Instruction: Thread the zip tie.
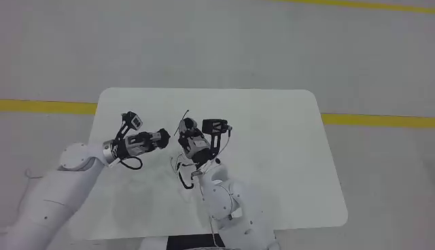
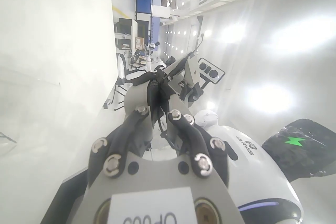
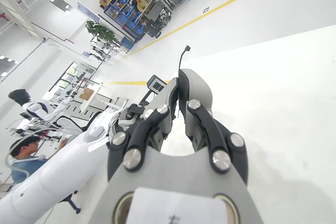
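My right gripper (image 3: 179, 78) is shut on a thin black zip tie (image 3: 181, 59). The tie's square head pokes out beyond the fingertips, and a bit of strap shows between the fingers behind them. From above, the zip tie (image 1: 185, 119) stands up out of the right gripper (image 1: 185, 132) over the middle-left of the white table (image 1: 272, 155). My left gripper (image 1: 166, 137) hovers just to the left of it, pointing at it across a small gap. In the left wrist view the left gripper (image 2: 157, 78) has its dark pads pressed together, and I cannot make out anything between them. The zip tie (image 2: 200, 33) rises beyond it.
The left arm (image 3: 99, 128) reaches in from the table's left side, and the right arm comes up from the near edge. The right half of the table is bare. A yellow floor line (image 1: 380, 120) runs behind the table.
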Tool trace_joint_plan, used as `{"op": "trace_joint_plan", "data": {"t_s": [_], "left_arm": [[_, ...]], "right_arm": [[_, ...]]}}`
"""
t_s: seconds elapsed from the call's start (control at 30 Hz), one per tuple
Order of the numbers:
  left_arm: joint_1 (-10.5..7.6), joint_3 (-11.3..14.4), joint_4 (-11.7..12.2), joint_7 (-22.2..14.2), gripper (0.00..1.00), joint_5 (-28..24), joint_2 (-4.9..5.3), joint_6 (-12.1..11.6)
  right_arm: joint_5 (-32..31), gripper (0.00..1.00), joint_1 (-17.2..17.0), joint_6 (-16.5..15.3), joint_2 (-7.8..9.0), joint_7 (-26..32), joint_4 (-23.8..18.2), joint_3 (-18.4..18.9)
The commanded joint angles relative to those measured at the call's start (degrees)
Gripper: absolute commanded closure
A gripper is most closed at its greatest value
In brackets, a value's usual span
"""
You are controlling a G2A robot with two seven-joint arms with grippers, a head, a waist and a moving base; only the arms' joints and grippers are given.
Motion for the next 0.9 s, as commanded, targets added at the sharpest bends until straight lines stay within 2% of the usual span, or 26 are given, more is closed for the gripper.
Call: {"op": "trace_joint_plan", "data": {"t_s": [0.0, 0.1, 0.23, 0.53, 0.87], "left_arm": [[0.18, 0.06, -0.4, 1.15, 1.0, 0.89, 0.04, -0.15], [0.48, 0.21, -1.04, 3.08, 1.0, 2.56, 0.12, -0.17], [0.88, 0.43, -1.6, 3.89, 1.0, 2.83, 0.17, 0.04], [0.93, 0.43, -1.7, 4.04, 1.0, 2.88, 0.19, 0.06], [0.93, 0.43, -1.7, 4.04, 1.0, 2.88, 0.19, 0.06]], "right_arm": [[-1.47, 1.0, 0.15, 1.49, 0.12, -1.27, 0.24, -0.51], [-1.88, 1.0, 0.53, 3.73, 0.39, -2.38, 0.62, -1.51], [-2.84, 1.0, 0.91, 5.6, 0.74, -3.93, 0.96, -2.56], [-3.32, 1.0, 1.12, 5.48, 0.91, -4.55, 1.58, -3.03], [-3.17, 1.0, 2.45, 7.23, 1.15, -5.09, 3.37, -4.97]]}}
